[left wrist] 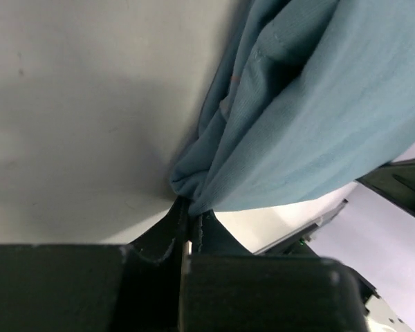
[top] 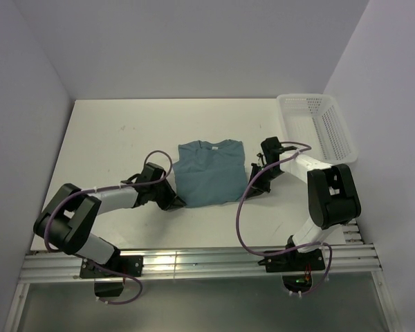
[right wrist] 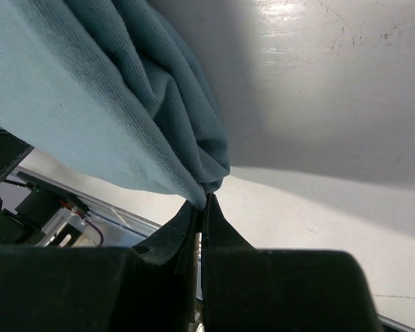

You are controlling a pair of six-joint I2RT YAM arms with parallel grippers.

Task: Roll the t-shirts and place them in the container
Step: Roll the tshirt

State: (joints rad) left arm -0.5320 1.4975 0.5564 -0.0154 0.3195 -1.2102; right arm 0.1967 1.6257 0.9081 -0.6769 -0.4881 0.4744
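A dusty teal-blue t-shirt lies on the white table, folded narrow, collar toward the far side. My left gripper sits at its near left corner. In the left wrist view the left gripper is shut on a bunched fold of the t-shirt. My right gripper is at the shirt's right edge. In the right wrist view the right gripper pinches a gathered bit of the t-shirt, which is lifted slightly off the table.
A white mesh basket stands at the far right of the table, just beyond the right arm. Grey walls close in the table on three sides. A metal rail runs along the near edge.
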